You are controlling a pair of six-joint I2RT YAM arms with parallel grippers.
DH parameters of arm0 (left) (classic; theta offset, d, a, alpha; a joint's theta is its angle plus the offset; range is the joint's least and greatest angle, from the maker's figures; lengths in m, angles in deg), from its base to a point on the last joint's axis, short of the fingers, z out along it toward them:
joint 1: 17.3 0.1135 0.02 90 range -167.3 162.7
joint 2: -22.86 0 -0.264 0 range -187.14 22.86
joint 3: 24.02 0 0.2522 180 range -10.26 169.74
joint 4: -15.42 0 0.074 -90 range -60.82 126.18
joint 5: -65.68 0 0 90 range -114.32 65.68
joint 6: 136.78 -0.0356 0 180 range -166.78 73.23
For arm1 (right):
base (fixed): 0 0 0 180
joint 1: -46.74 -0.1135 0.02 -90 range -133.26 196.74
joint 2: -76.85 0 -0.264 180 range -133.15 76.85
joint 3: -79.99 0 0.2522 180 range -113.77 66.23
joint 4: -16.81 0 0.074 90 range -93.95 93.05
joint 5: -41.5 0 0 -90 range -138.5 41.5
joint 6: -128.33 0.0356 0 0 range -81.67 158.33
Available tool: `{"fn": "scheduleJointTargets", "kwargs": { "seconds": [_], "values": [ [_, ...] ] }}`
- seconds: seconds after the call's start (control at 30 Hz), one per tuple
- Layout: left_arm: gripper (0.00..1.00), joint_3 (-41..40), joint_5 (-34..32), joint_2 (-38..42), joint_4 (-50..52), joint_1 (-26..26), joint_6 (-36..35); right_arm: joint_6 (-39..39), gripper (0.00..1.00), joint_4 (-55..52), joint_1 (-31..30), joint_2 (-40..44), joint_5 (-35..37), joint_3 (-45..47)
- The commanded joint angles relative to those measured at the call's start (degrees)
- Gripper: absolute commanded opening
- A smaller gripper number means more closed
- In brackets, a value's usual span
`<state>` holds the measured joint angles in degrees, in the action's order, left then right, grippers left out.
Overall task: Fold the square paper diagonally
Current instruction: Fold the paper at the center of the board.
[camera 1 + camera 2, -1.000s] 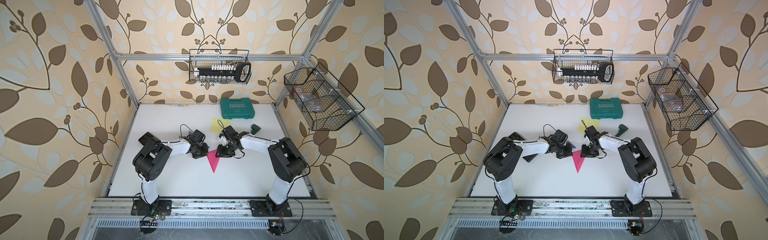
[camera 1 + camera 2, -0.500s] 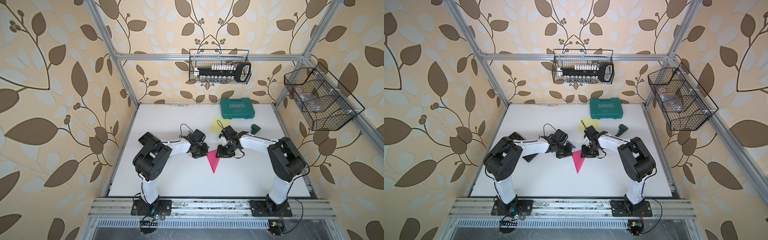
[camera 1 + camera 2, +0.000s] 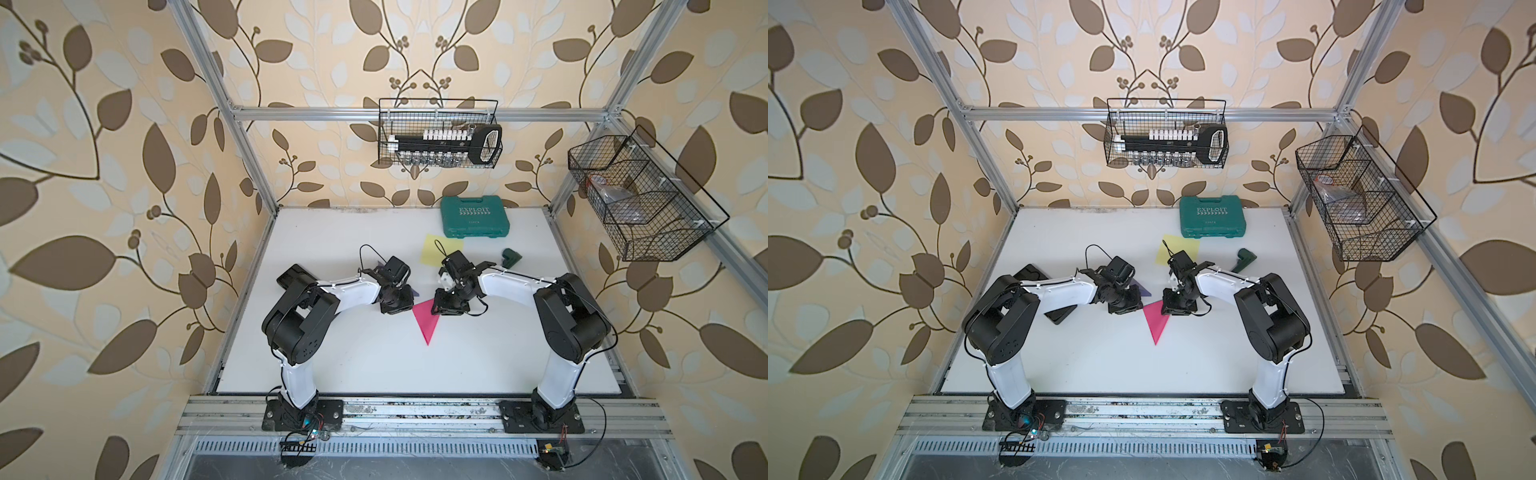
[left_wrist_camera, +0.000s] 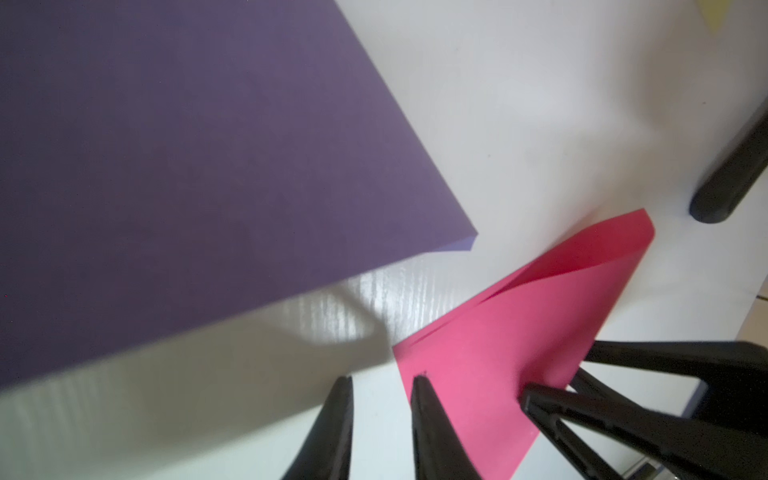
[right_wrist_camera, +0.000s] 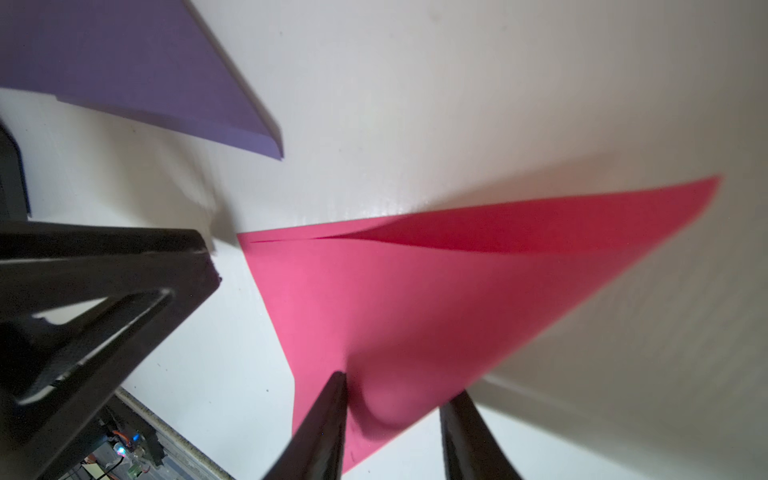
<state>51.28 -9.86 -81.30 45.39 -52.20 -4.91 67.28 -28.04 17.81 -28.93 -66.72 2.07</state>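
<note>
The pink square paper (image 3: 426, 321) (image 3: 1156, 321) lies folded into a triangle mid-table, its point toward the front. The upper layer (image 4: 519, 332) (image 5: 415, 299) bows up from the lower one along the open back edge. My left gripper (image 3: 395, 307) (image 4: 382, 379) stands at the triangle's left corner, open. One fingertip rests on that corner and only white table shows between the jaws. At the right edge my right gripper (image 3: 448, 306) (image 5: 400, 384) is part open. One fingertip presses on the paper, which bulges up between the fingers.
A purple sheet (image 3: 1144, 289) (image 4: 208, 166) lies just behind the left gripper. A yellow sheet (image 3: 435, 249), a green tool case (image 3: 476, 216) and a small dark green piece (image 3: 511, 258) sit toward the back. A black flat object (image 3: 293, 276) lies at the left.
The left gripper's jaws have parted from shut to open at the paper's left corner. Both arms and the pink triangle stay where they were.
</note>
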Motion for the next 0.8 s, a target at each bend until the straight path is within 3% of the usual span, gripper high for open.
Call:
{"fn": "scheduleJointTargets", "kwargs": {
  "seconds": [0.0, 0.13, 0.47, 0.77],
  "values": [
    [0.30, 0.0, 1.1, 2.4, -0.8, -0.1, -0.6, 0.5, 0.38, -2.1, -0.3, -2.3, 1.9, -0.4],
    [0.29, 0.5, 4.2, 0.4, -2.4, -0.2, 0.5, 0.2, 0.38, -2.2, -0.3, -2.2, 2.0, -0.4],
    [0.22, 0.4, 4.9, -1.2, -3.1, -0.2, 2.2, 0.0, 0.38, -2.1, -0.3, -2.2, 2.0, -0.4],
    [0.28, 0.6, 5.0, -2.9, -2.0, -0.3, 2.3, -0.3, 0.39, -1.9, -0.3, -2.2, 1.8, -0.4]
  ]
}}
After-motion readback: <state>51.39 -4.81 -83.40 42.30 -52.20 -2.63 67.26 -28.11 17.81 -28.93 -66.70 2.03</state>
